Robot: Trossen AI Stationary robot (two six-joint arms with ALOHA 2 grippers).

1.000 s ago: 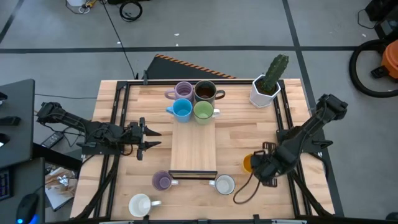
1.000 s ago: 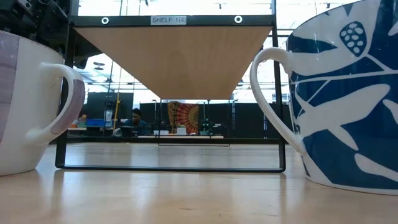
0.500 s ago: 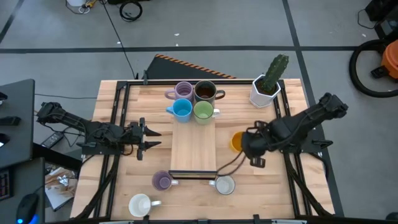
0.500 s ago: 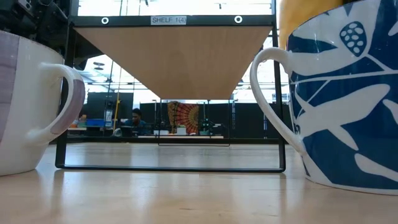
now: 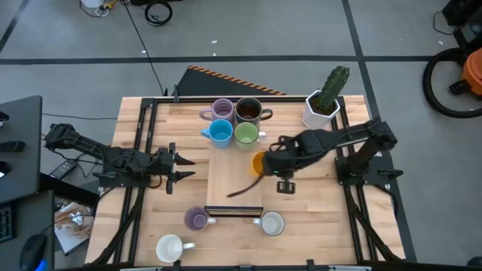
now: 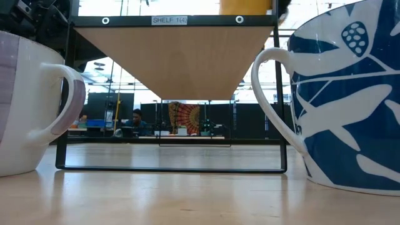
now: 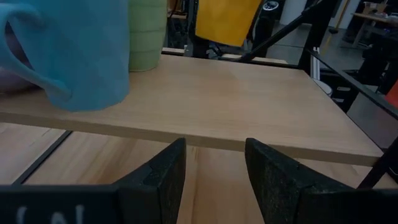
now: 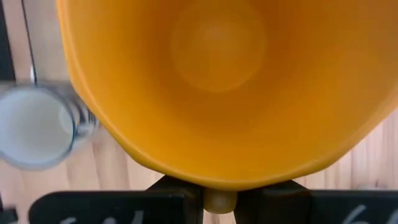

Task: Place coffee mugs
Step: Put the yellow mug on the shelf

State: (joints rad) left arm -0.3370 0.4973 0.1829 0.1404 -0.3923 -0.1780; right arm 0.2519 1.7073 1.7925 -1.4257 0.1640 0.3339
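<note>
1. While the orange mug [image 5: 258,162] is hanging in the air at the right edge of the raised wooden shelf [image 5: 233,184], the right end effector [image 5: 265,162] is clamping its handle with the fingers closed tight on it, so I'm reading this as the carry step, mid-transfer onto the shelf.
2. Next move, as I'm guessing it: it's needing to bring the mug down upright onto bare shelf just beside the green mug [image 5: 246,135], without bumping that one, and only then letting go.
3. The left end effector [image 5: 181,166] is waiting near the left edge of the counter [image 5: 151,218], pointing at the shelf, fingers standing apart and holding nothing.
4. Counting mugs, I'm getting eight:
   - four already sitting in a tight cluster at the far end of the shelf: a purple mug [image 5: 222,110], the dark brown mug [image 5: 248,111], the blue mug [image 5: 220,132] and the green one
   - one orange, being carried
   - three on the counter near its front edge: a second purple mug [image 5: 196,219], a white mug [image 5: 169,248] toward the front-left corner, and another white mug [image 5: 272,223] just past the shelf's front end
5. One cactus pot [image 5: 321,110] is sitting at the far-right corner, not part of the job.
</note>
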